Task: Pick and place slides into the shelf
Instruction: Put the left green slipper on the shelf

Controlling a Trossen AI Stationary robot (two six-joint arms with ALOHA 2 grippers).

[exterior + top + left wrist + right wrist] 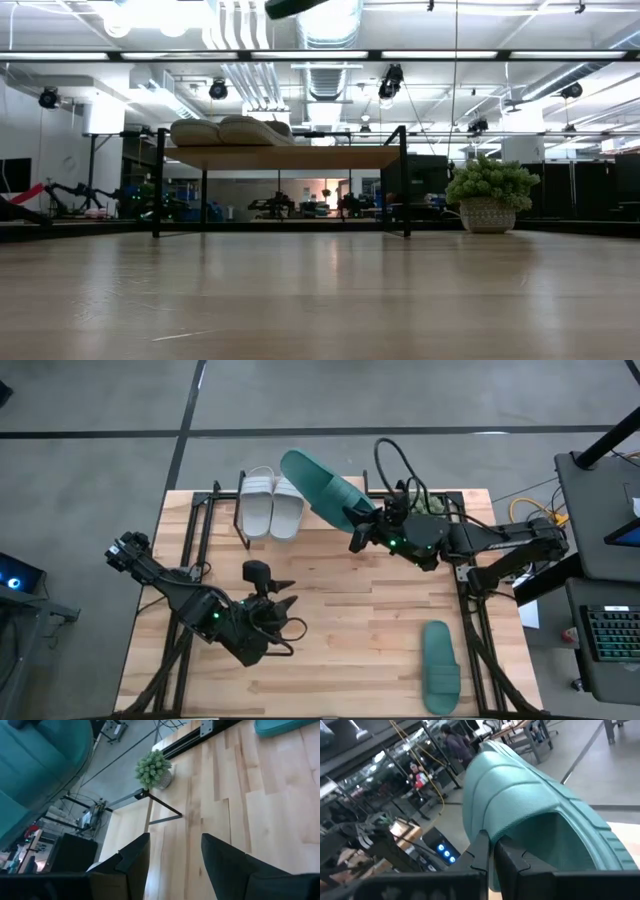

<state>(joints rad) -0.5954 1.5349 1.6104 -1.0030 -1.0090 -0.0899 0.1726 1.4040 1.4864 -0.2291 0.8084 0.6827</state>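
A teal slide (322,488) is shown raised above the far edge of the tabletop (350,610), gripped at one end by the right pincer (358,530), whose fingers are closed on the sandal's edge; the same grip is seen in the right wrist view, where the two dark fingers (481,851) are pressed together on the rim of the teal slide (530,810). The lifted sandal is held tilted, its free end reaching over the far-edge side of the shelf (215,510), just beside the two pale slides (270,502). These pale slides are seen lying side by side on the shelf's plank top (290,157) near its left end, as confirmed in the low view (230,131). A second teal slide (440,666) is left lying flat near the near right corner of the tabletop. The left pincer (285,603) is held over the near left part of the tabletop with its fingers (131,865) partly apart and nothing between them. A small potted plant (490,195) is seen at the far right edge.
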